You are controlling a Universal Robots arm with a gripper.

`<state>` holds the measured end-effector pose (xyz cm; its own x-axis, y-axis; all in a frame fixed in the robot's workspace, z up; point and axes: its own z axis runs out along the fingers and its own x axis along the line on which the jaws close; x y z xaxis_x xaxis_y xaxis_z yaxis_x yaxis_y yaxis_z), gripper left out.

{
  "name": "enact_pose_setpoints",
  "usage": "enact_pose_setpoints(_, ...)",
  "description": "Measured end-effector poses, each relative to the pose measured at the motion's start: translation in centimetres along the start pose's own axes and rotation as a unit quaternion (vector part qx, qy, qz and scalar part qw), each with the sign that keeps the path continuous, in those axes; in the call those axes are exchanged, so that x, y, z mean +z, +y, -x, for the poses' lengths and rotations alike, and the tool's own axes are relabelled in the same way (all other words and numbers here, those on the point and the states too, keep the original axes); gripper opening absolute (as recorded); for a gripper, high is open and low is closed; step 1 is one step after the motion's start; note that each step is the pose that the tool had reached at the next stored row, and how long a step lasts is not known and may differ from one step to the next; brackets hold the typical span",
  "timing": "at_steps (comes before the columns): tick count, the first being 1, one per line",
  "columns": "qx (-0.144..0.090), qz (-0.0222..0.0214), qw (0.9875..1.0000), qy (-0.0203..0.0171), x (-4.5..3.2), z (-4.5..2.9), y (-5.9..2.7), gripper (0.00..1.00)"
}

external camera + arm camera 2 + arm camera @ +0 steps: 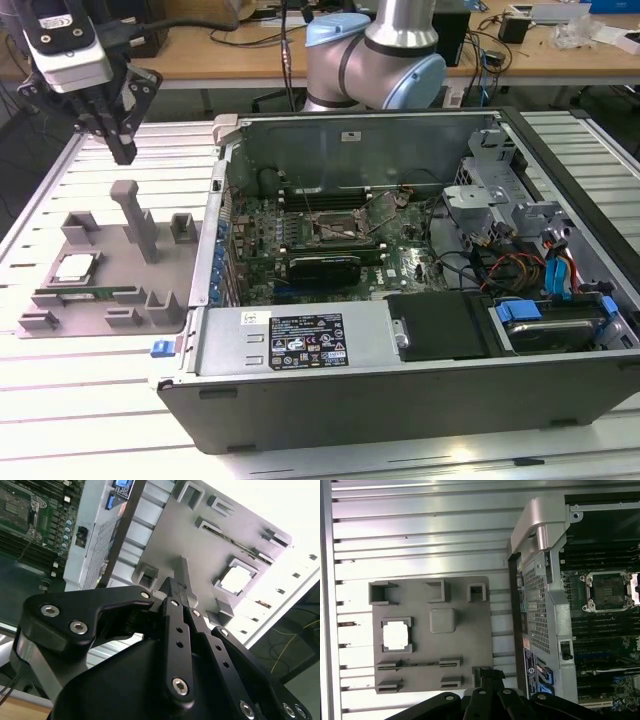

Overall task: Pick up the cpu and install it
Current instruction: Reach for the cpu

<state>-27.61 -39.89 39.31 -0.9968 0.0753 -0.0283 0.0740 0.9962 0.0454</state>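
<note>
While the hand (124, 150) hangs in the air with its fingers drawn together on nothing, it sits at about ten o'clock in the exterior view, over the far end of the grey tray (105, 245). Its tips point down toward the tray's tall post (135, 215), apart from it (in the second wrist view the post (183, 569) shows just beyond the closed hand (177, 583)).

The cpu (75, 267) lies flat in a square pocket of the tray, silver top up, at about seven o'clock from the hand and well apart from it; both wrist views show it seated there (236, 578) (396, 634). At six o'clock from the cpu, a green memory stick (85, 295) rests in a long slot near the tray's edge.

At three o'clock from the tray, just beside it, stands the open computer case (400, 385), its motherboard socket (335, 228) near the middle. Tray and case both rest on the slatted tabletop (80, 410). The arm (375, 55) rises at twelve o'clock, behind the case.
</note>
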Motion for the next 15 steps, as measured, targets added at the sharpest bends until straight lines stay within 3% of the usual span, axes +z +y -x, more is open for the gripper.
enact_pose_setpoints(6, 0.0, 0.0, 1.0, -0.0002, -0.04, -1.69, -0.13, 0.11)
enact_pose_setpoints(15, 0.0, 0.0001, 1.0, -0.0004, 0.02, -3.19, -0.24, 0.11)
